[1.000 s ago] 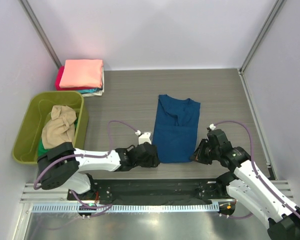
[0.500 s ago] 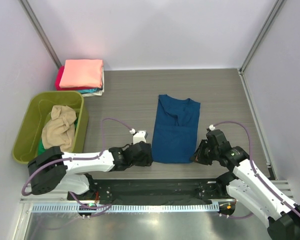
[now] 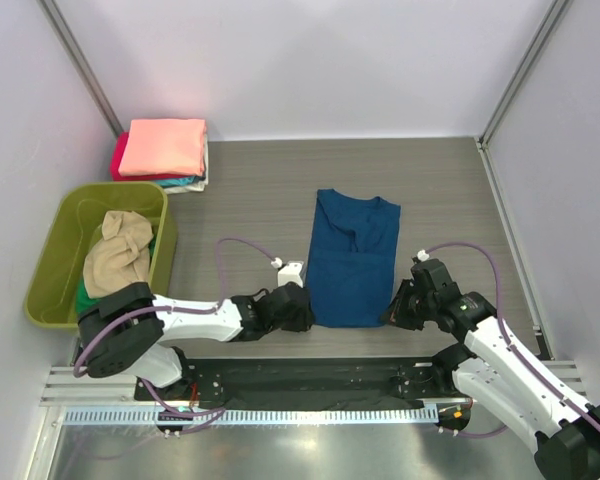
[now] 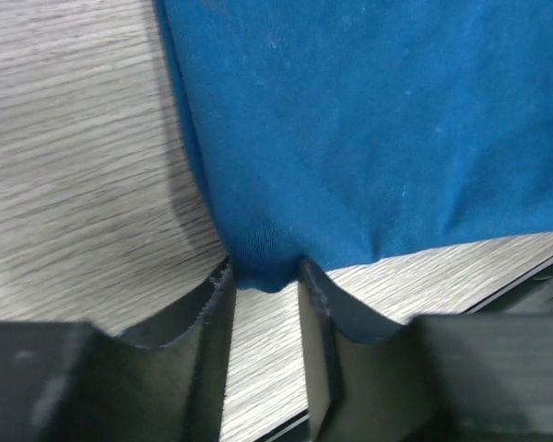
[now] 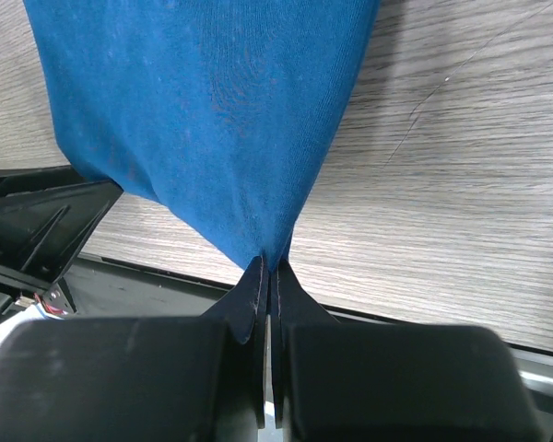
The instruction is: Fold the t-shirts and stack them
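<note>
A navy blue t-shirt (image 3: 352,260), folded lengthwise, lies flat in the middle of the table. My left gripper (image 3: 298,305) is at its near left corner. In the left wrist view the left gripper (image 4: 265,267) is open, and the corner of the blue shirt (image 4: 369,120) bulges between its fingertips. My right gripper (image 3: 395,308) is at the near right corner. The right wrist view shows the right gripper (image 5: 269,265) shut on that corner, with the blue cloth (image 5: 212,101) pulled into a point. A stack with a salmon-pink shirt (image 3: 162,148) on top lies at the back left.
Under the pink shirt show a red edge (image 3: 118,160) and a teal edge (image 3: 185,183). An olive-green tub (image 3: 50,270) at the left holds a crumpled tan shirt (image 3: 120,250) over a green one (image 3: 83,293). A black rail (image 3: 310,378) runs along the near table edge.
My left gripper drew back left a little, then returned to the shirt's near left corner, and its jaws have narrowed around that corner. The right gripper has stayed shut in place.
</note>
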`<state>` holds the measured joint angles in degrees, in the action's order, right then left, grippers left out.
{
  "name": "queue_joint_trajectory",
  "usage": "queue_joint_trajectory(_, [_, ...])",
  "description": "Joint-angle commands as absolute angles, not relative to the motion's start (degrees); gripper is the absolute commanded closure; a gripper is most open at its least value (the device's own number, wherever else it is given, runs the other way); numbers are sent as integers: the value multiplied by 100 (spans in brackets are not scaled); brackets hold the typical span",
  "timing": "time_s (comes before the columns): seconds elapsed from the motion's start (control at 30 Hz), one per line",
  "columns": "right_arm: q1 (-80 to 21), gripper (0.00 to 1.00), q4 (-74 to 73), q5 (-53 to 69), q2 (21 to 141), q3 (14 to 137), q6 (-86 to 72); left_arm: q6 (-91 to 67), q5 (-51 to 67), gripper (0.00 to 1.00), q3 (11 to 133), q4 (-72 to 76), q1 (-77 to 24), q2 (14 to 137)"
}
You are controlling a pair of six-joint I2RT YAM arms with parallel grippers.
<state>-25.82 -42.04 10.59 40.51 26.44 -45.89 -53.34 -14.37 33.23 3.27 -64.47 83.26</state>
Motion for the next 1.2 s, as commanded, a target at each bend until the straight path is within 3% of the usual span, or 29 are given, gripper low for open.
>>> queue_joint_trajectory(0.0, [-2619, 99, -4052, 984, 4052, 2654, -4623, -5361, -1178, 70, 3085, 422, -6434, 8455])
queue_joint_trajectory(0.2, [-2619, 99, -4052, 932, 4061, 2672, -4641, -5572, -1055, 100, 2909, 169, -6434, 7858])
queue_joint_trajectory(0.63, [-2619, 99, -4104, 914, 4096, 2654, -4606, -6248, -1221, 100, 3041, -1221, -6863, 6135])
queue_joint_trajectory(0.93, [-2619, 99, -4341, 905, 3947, 2724, -4588, -6890, -1494, 100, 3532, -1590, -7803, 6310])
queue_joint_trajectory(1.17, [-2628, 99, -4447, 739, 3902, 3207, -4544, -6882, -2196, 100, 4244, -3012, -7857, 6232])
